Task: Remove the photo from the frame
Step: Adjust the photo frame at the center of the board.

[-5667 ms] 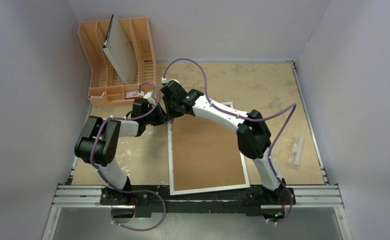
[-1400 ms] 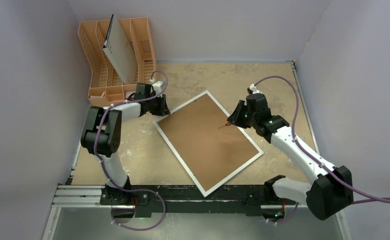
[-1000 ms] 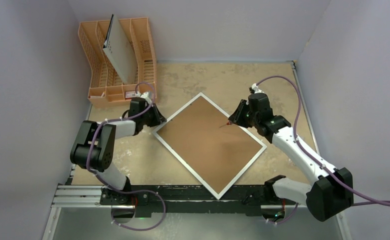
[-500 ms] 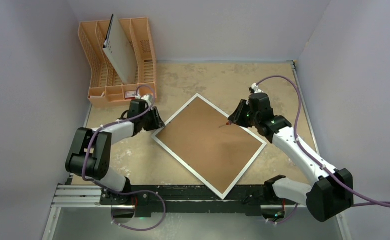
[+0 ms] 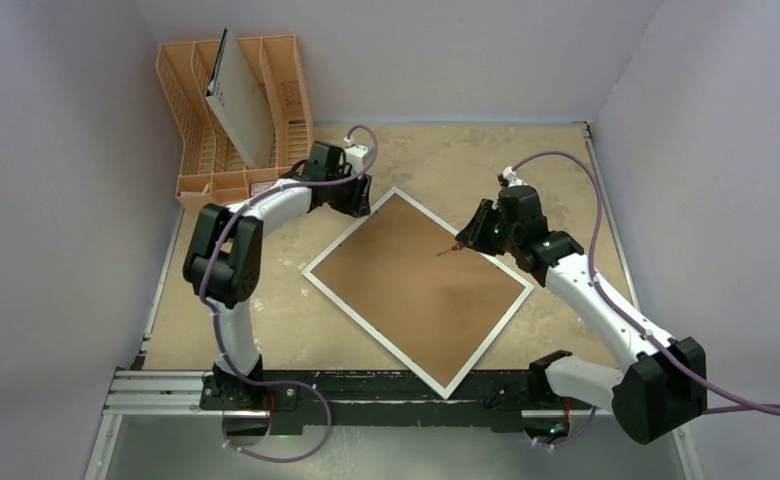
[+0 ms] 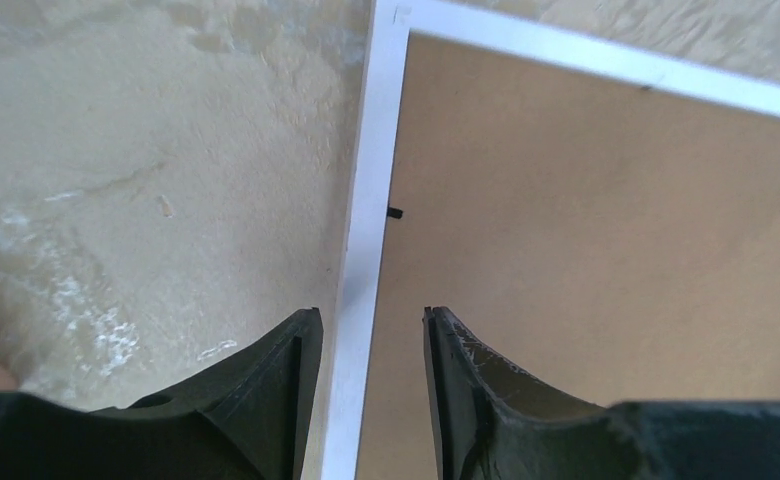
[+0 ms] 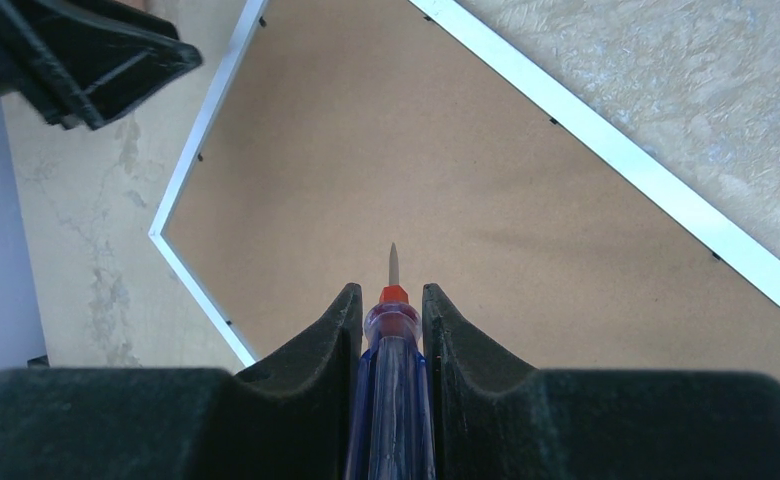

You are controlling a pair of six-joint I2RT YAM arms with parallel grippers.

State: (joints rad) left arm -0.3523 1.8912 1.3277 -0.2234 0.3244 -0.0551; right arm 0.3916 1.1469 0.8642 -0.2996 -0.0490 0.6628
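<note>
The frame (image 5: pixel 418 296) lies face down on the table, turned like a diamond, with its brown back up and a narrow white border (image 6: pixel 367 200) around it. The photo is hidden under that back. My left gripper (image 5: pixel 359 205) hovers open over the frame's upper-left edge, near the far corner. In the left wrist view its fingers (image 6: pixel 371 320) straddle the white border without touching it, and a small black tab (image 6: pixel 396 213) sits just ahead. My right gripper (image 7: pixel 392 295) is shut on a blue-handled screwdriver (image 7: pixel 394 400), whose tip points over the brown back (image 7: pixel 366 150).
An orange plastic rack (image 5: pixel 291 70) stands at the back left with a grey-white board (image 5: pixel 241 110) leaning in it, close behind my left arm. A small white strip (image 5: pixel 596 300) lies on the table at the right. Walls close in on both sides.
My left gripper has opened, left the frame's left corner and swung up to the upper-left edge. The frame has stopped turning. The right arm with the screwdriver has stayed put over the last second.
</note>
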